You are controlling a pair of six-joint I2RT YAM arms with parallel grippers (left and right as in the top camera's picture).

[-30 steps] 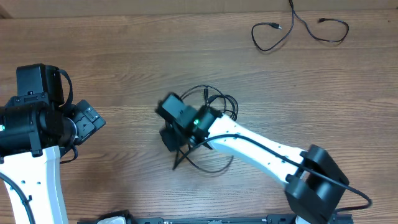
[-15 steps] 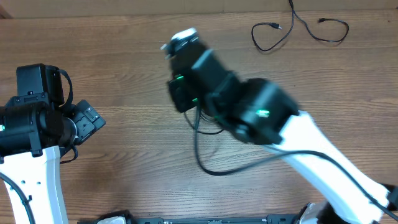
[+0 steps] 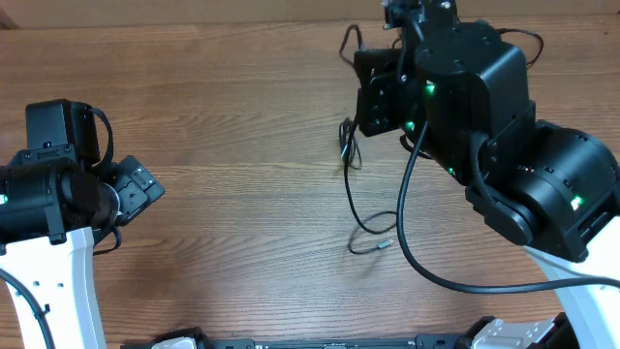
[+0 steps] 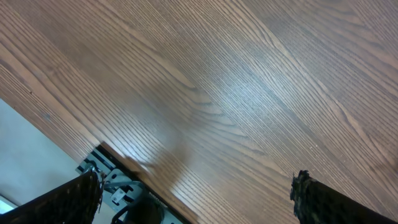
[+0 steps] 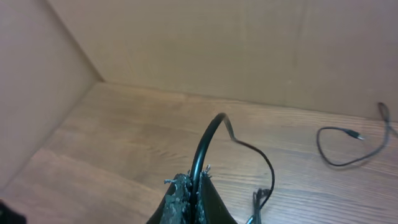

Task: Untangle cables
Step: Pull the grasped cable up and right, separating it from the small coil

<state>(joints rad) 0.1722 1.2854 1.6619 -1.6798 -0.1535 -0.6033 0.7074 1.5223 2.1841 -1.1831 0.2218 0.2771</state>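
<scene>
Black cable (image 5: 203,144) hangs clamped in your right hand (image 5: 191,184) above the table (image 3: 242,116); left hand (image 4: 196,186) sits apart, empty. Lifting step, seemingly; next, release it back onto the table.

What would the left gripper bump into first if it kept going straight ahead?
Probably the bare wooden table. Nothing else shows ahead of the open left gripper, though depth is hard to judge.

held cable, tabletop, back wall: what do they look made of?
Cable: black, smooth, slight sheen, bends freely; likely a rubber or PVC jacket. Tabletop: brown wood grain, matte; real wood or laminate, can't tell. Back wall: flat tan, matte; possibly cardboard.
</scene>
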